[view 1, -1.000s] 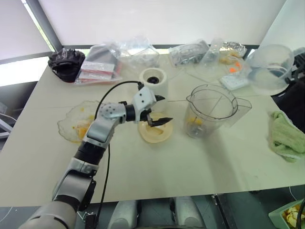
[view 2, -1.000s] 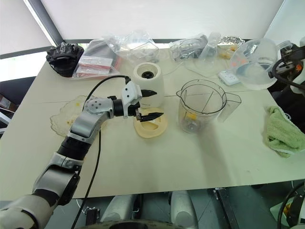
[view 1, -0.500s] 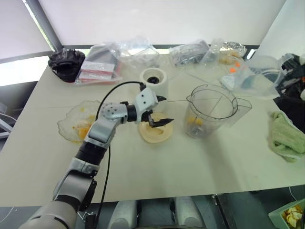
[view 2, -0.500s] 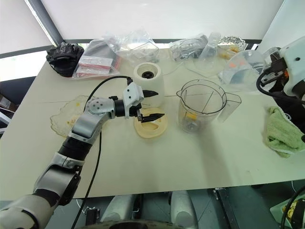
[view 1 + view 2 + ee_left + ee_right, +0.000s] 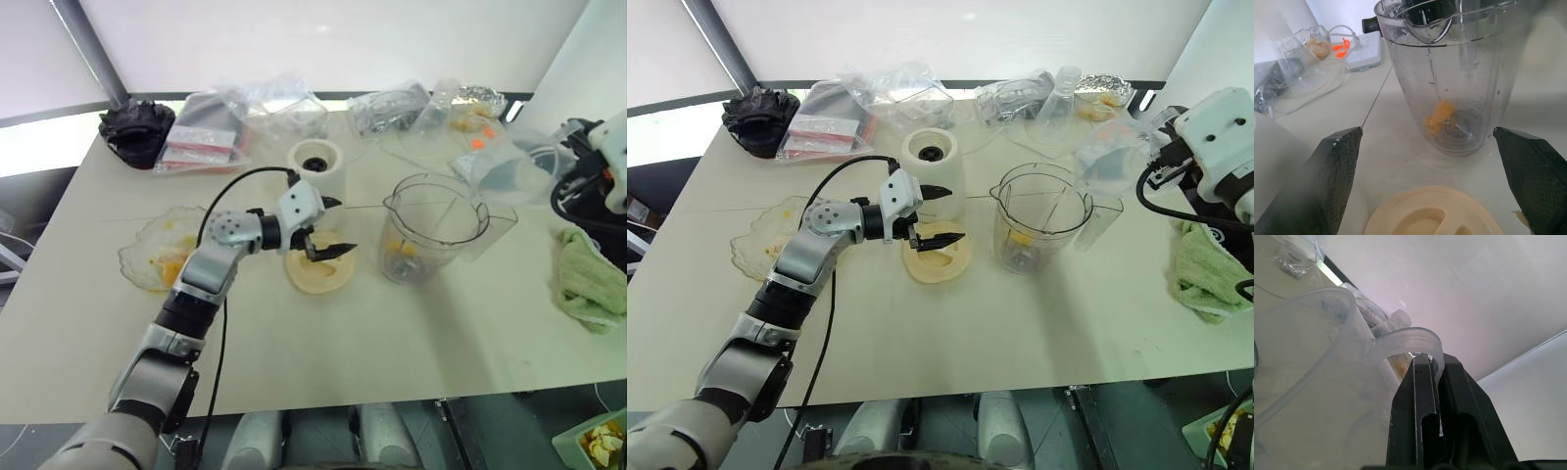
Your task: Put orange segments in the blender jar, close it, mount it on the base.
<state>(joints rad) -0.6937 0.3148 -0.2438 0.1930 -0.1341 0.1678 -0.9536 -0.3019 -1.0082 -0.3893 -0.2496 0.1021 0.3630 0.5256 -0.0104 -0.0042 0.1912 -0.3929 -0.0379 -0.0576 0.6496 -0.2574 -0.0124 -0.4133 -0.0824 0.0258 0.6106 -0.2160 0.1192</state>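
The clear blender jar (image 5: 431,230) stands upright and uncovered right of the table's centre, with an orange segment (image 5: 1440,115) at its bottom by the blade. More orange segments lie in a crinkled glass bowl (image 5: 157,255) at the left. The cream-white base (image 5: 315,162) stands behind a flat cream lid (image 5: 318,272). My left gripper (image 5: 333,227) hovers open well above the table, pointing at the jar. At the right, my right gripper (image 5: 1431,360) is shut on the handle of a clear plastic jug (image 5: 1112,157), held tilted in the air right of and behind the jar.
A green cloth (image 5: 588,279) lies at the right edge. Plastic bags (image 5: 235,122), a black bundle (image 5: 135,127), foil (image 5: 477,98) and a white power strip (image 5: 1365,49) line the back of the table. A tub of peel (image 5: 598,441) sits below the table's near right corner.
My right arm has come in from the right, carrying the clear jug leftward and rolling it into a tilt. The left arm, lid and jar have kept still.
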